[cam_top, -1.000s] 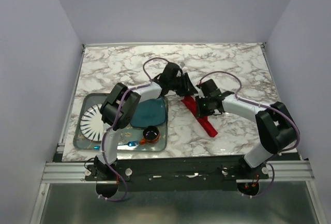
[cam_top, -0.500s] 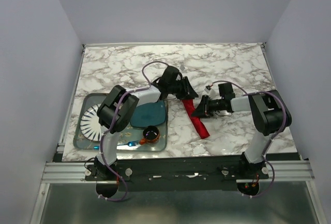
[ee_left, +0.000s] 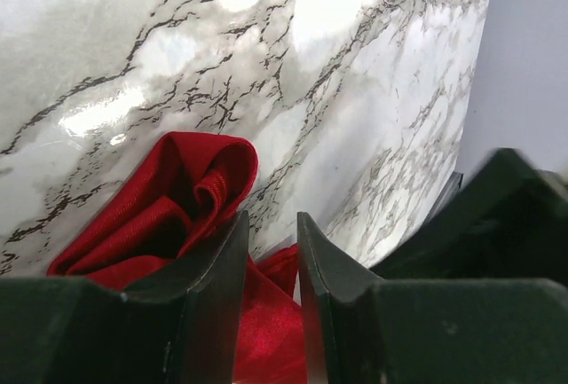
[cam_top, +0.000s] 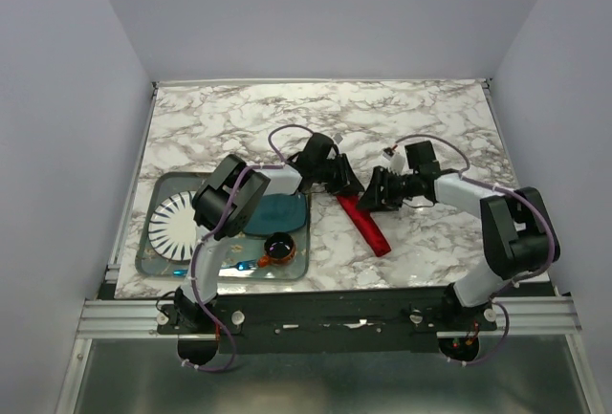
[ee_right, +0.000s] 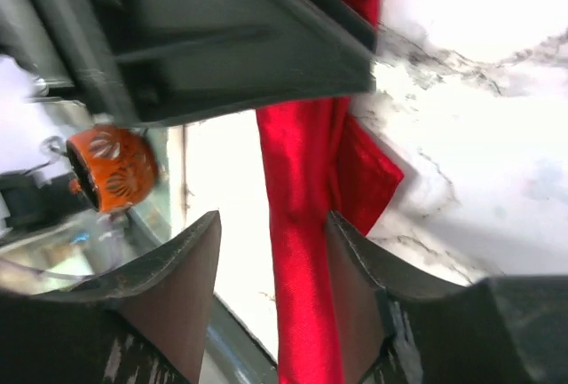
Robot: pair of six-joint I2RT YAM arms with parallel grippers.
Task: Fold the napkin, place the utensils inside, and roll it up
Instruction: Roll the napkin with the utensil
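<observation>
The red napkin (cam_top: 368, 228) lies on the marble as a slim roll, running diagonally toward the front right. My left gripper (cam_top: 346, 187) is at its far end. In the left wrist view its jaws (ee_left: 271, 220) stand narrow with red cloth (ee_left: 177, 198) pinched between them. My right gripper (cam_top: 371, 202) sits just right of that end, open. In the right wrist view the roll (ee_right: 302, 224) runs between its jaws (ee_right: 272, 217), against one finger (ee_right: 355, 260) and clear of the other. No utensils show in the roll.
A glass tray (cam_top: 143, 251) at the front left holds a white slotted plate (cam_top: 172, 223), a teal plate (cam_top: 277, 211), an orange cup (cam_top: 279, 247) and a blue plastic utensil (cam_top: 239, 266). The cup (ee_right: 106, 167) also shows in the right wrist view.
My right gripper has opened and let go of the roll, and it has turned in place. The left gripper has kept its place at the roll's far end.
</observation>
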